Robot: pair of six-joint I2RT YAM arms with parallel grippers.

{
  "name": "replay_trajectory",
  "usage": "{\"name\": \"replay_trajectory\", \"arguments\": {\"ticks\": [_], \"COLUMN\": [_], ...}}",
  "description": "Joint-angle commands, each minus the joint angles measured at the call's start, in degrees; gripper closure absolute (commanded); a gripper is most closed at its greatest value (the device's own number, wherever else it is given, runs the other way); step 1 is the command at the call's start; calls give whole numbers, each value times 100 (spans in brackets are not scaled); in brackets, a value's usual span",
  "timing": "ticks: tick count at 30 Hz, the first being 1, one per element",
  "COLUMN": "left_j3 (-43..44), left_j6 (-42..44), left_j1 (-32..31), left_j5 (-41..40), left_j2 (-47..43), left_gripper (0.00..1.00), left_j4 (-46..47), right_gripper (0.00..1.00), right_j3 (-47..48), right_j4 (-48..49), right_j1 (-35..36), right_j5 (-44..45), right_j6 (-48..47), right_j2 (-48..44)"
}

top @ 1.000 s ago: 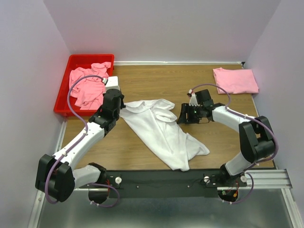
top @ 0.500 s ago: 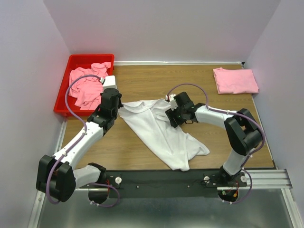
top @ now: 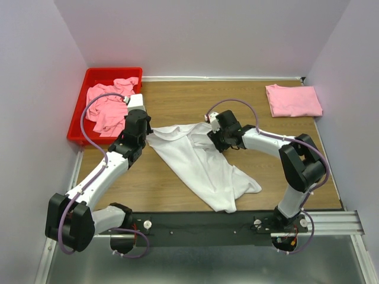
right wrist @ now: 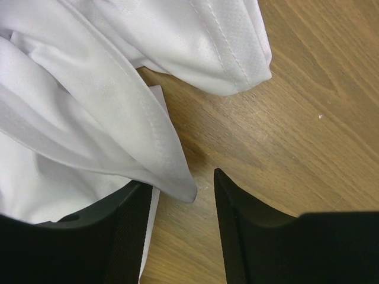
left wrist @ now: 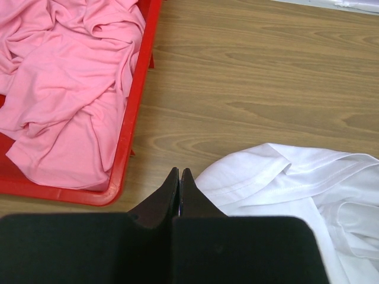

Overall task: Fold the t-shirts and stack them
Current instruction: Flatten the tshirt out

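Note:
A crumpled white t-shirt (top: 201,163) lies on the wooden table between my arms. My left gripper (top: 144,131) is at its far left corner. In the left wrist view the left gripper (left wrist: 179,173) is shut, and the white t-shirt's hem (left wrist: 278,177) lies just right of the tips with no cloth seen between them. My right gripper (top: 214,138) is at the shirt's far right edge. In the right wrist view the right gripper (right wrist: 182,184) is open, low over the table, with a fold of the white t-shirt (right wrist: 89,89) reaching between its jaws.
A red bin (top: 77,131) at the far left holds crumpled pink t-shirts (top: 109,106); the bin's wall (left wrist: 135,118) and the pink t-shirts (left wrist: 65,89) fill the left of the left wrist view. A folded pink t-shirt (top: 293,100) lies at the far right corner.
My right gripper has moved left and away from me, from beside the shirt onto its far right edge. My left gripper has shifted slightly away along the shirt's corner.

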Motion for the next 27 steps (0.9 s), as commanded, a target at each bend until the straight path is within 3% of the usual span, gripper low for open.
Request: {"name": "replay_trajectory", "arguments": {"ticks": [1,11,14,16,21,27], "left_j3": [47,65,74,143,582,1926], "left_j6": [-4,-4,-30,-118,-416,-479], "left_j1": [47,55,73,143,626,1013], "left_j5": [73,30,-40,-102,405,636], "left_j2": [-131,-114,-70,36,430,1159], "left_gripper": [100,100,100,100,100,100], "left_j4": [79,44,-26,-131,-255,-659], "right_gripper": [48,63,79,98,99,99], "right_j3": [91,328,328,337,678,1810], "right_j4": [38,20,-6,-6,-85,-147], "right_j1": [47,65,65,65,56,-180], "right_j5": [-300,-521,-477,-320,716,2439], "right_j6": [-149,-246,-246,-237,-377,-842], "right_j2": [41,15,-20,-194,-669,-1048]}}
